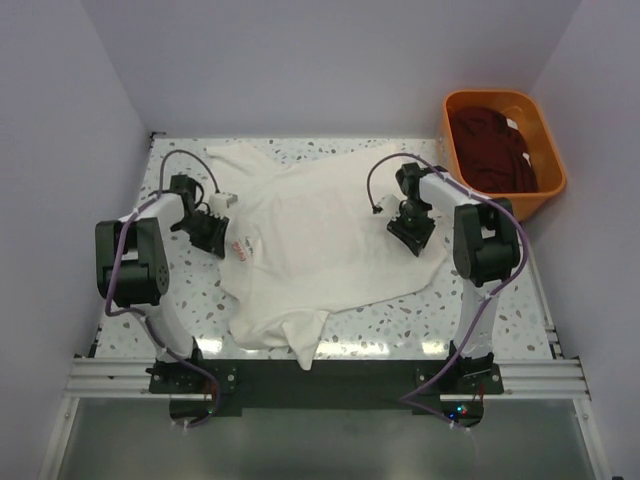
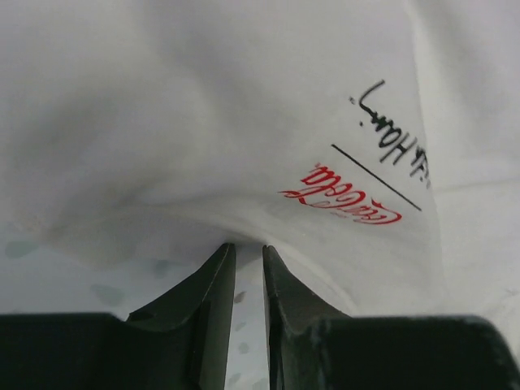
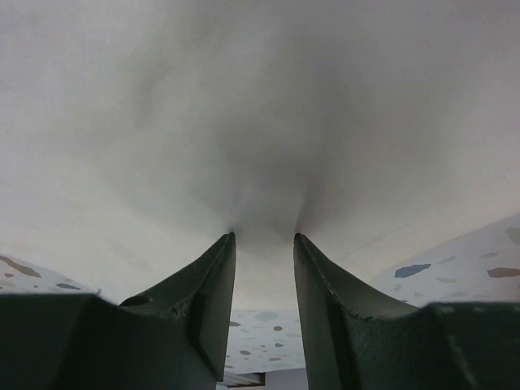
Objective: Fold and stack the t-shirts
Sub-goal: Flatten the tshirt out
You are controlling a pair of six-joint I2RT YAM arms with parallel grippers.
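Speckled table [image 1: 508, 330] carries the cream shirt [image 1: 330, 230] spread across its centre, my left gripper [image 2: 248, 248] and right gripper [image 3: 264, 236] each part open over a side, pinching nothing, so I judge that lifting could slip the thin cloth free and spoil the fold.

A cream-white t-shirt [image 1: 320, 240] lies spread and wrinkled across the middle of the table [image 1: 508, 330], with small red print [image 1: 239, 247] near its left edge. A dark maroon t-shirt [image 1: 495, 150] lies crumpled in the orange tub [image 1: 455, 130] at far right.
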